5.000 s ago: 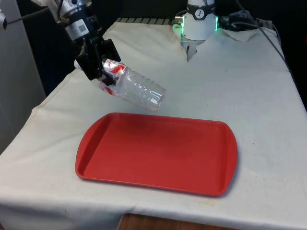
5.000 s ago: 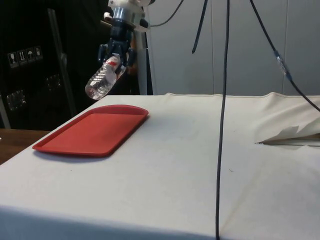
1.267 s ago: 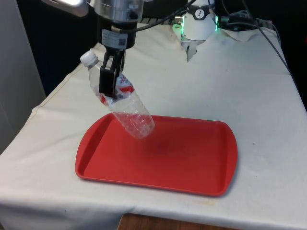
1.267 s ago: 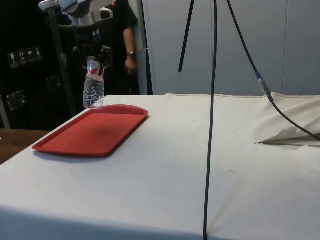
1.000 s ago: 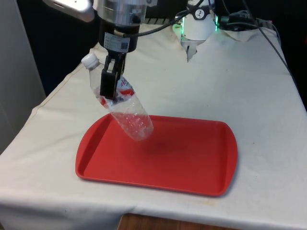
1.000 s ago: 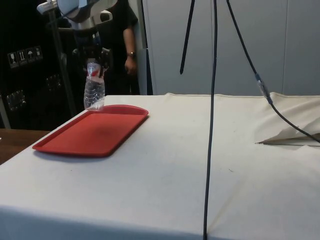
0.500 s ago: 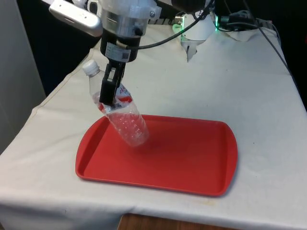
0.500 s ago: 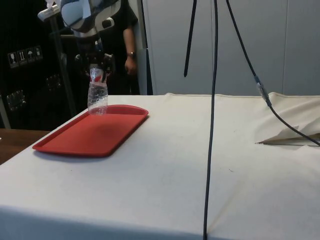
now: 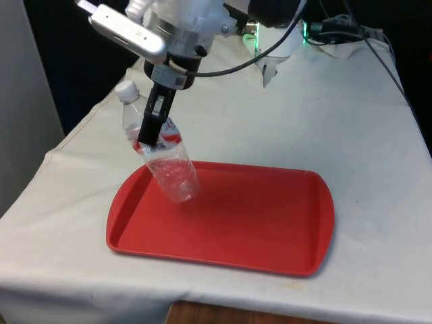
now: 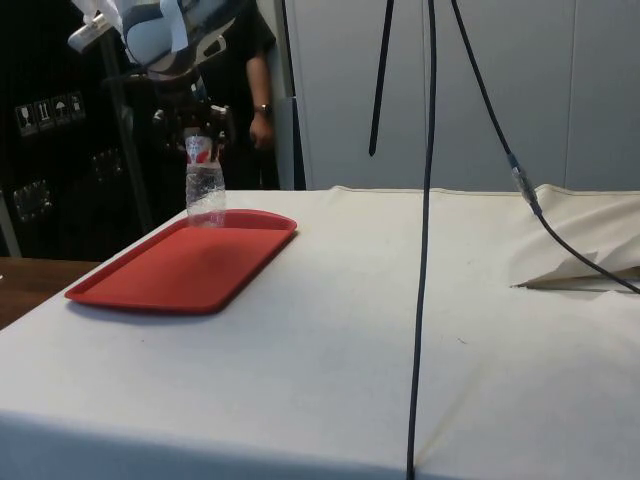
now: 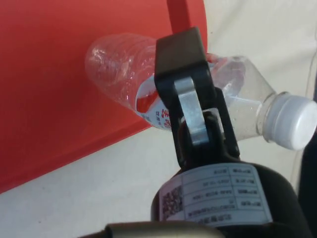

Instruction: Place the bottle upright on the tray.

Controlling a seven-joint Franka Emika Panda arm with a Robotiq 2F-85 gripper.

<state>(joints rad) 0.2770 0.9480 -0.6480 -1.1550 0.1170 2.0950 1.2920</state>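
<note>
Grip: the gripper (image 9: 150, 131) was closed on the bottle (image 9: 160, 154) at its red label, high on the body, so that the base was left free to meet the tray.
Bottle: it was held over the tray (image 9: 270, 229) near the far corner at the front view's left, base down and low, cap (image 9: 126, 90) leaning outward past the tray's edge.
Tilt: it was not yet upright; contact with the tray could not be told.
Judgement: straightening was probably needed before release, or toppling was risked.
</note>
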